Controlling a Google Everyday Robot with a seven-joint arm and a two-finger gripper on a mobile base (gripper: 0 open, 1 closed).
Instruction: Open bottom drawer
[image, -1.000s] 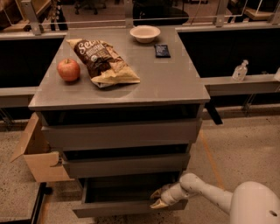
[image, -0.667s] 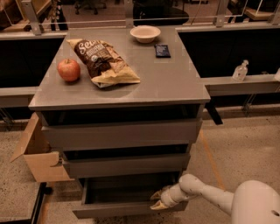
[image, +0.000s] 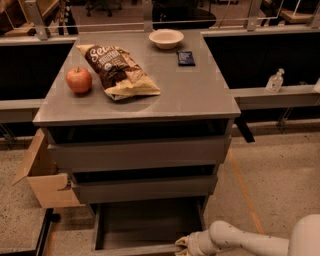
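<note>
View from above and in front of a grey desk (image: 200, 102) with three drawers, read left to right.

At far left, an open cardboard box (image: 42, 180) sits on the floor against the desk's left side. On the desk top, a red apple (image: 79, 80) rests near the left edge. Just to its right lies a brown and yellow snack bag (image: 120, 70), flat on its back and slanting toward the front.

Below the top, the upper drawer front (image: 140, 152) and the middle drawer front (image: 145, 187) each show a dark gap above them. The bottom drawer (image: 150, 222) is lowest in the stack. It stands open toward the camera, its shallow grey tray exposed and its front panel at the lower edge of the view.

At the rear of the top is a pale bowl (image: 166, 38), and just right of it a small dark flat object (image: 185, 58).

The gripper (image: 184, 245) sits at the right part of the bottom drawer's front panel. Whether it is open or clamped on the panel cannot be told. The white arm (image: 240, 242) enters from the lower right.

A clear bottle (image: 274, 81) stands on a ledge at far right.
</note>
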